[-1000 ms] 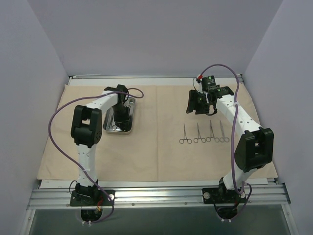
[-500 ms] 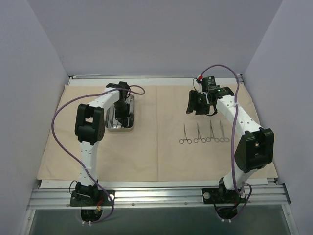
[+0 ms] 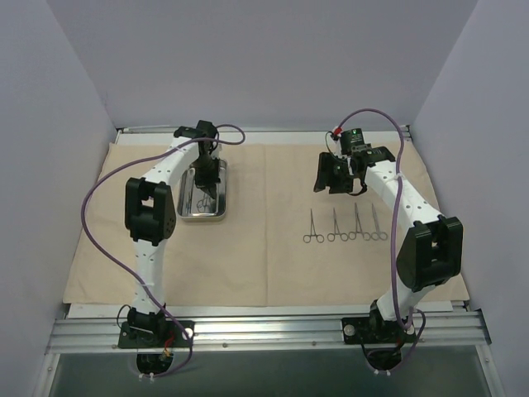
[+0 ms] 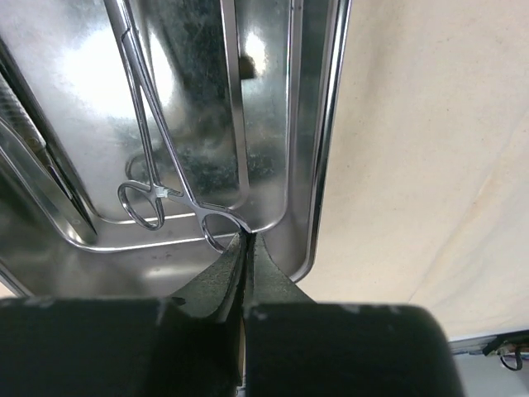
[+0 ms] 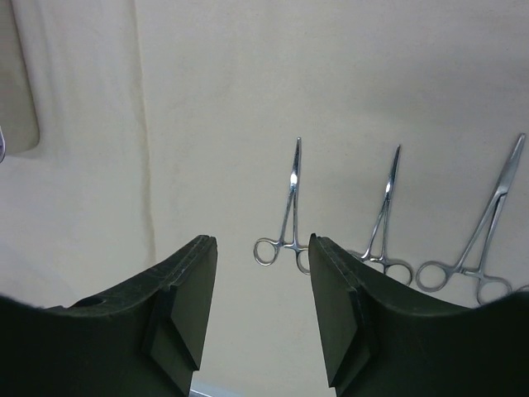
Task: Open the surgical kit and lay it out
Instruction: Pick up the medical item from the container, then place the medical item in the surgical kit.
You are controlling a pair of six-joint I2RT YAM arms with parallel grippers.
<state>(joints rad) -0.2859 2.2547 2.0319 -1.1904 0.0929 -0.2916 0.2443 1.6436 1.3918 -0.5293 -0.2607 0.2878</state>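
Observation:
The beige cloth wrap [image 3: 273, 256] lies spread flat over the table. The steel tray [image 3: 223, 198] stands on its left half. My left gripper [image 3: 204, 169] reaches into the tray. In the left wrist view it [image 4: 246, 237] is shut, with its tips pinching the ring handle of a forceps [image 4: 157, 141] that lies on the tray floor [image 4: 264, 99]. Several forceps [image 3: 345, 227] lie in a row on the cloth's right half. My right gripper [image 3: 339, 175] hovers open and empty beyond them. In the right wrist view it [image 5: 263, 244] is above the leftmost forceps [image 5: 289, 211].
Grey walls close in the left, right and far sides. A metal rail [image 3: 273, 318] runs along the near edge by the arm bases. A crease [image 3: 266, 215] in the cloth runs down the middle between the tray and the forceps row.
My left gripper has moved toward the far end of the tray, and the tray has shifted a little back and squared up. The right arm has not moved.

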